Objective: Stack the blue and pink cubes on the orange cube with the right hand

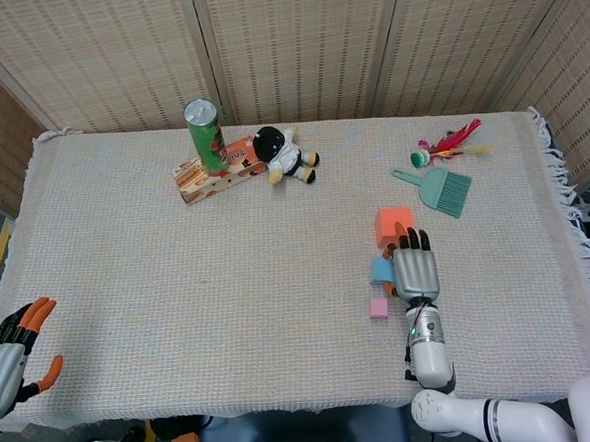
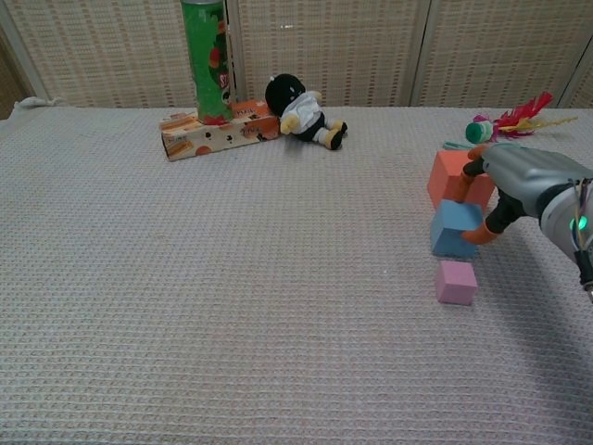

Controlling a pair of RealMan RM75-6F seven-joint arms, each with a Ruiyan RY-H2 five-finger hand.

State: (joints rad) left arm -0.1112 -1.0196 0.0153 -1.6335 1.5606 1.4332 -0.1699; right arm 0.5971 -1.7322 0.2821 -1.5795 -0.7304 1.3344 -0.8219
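Note:
The orange cube (image 1: 390, 222) (image 2: 448, 174), blue cube (image 1: 379, 269) (image 2: 451, 232) and pink cube (image 1: 379, 308) (image 2: 456, 282) stand in a short line on the cloth, right of centre. My right hand (image 1: 415, 272) (image 2: 524, 174) lies palm down over the blue cube's right side. Its thumb presses the cube's near right corner and a fingertip reaches down behind it, against the orange cube. The blue cube rests on the table, slightly turned. My left hand (image 1: 8, 361) hangs off the near left table edge, fingers apart and holding nothing.
A green can (image 1: 204, 136) (image 2: 206, 60), a printed box (image 1: 212, 174) and a plush toy (image 1: 283, 154) sit at the far left-centre. A teal brush (image 1: 441, 187) and a feather toy (image 1: 446, 144) lie beyond the orange cube.

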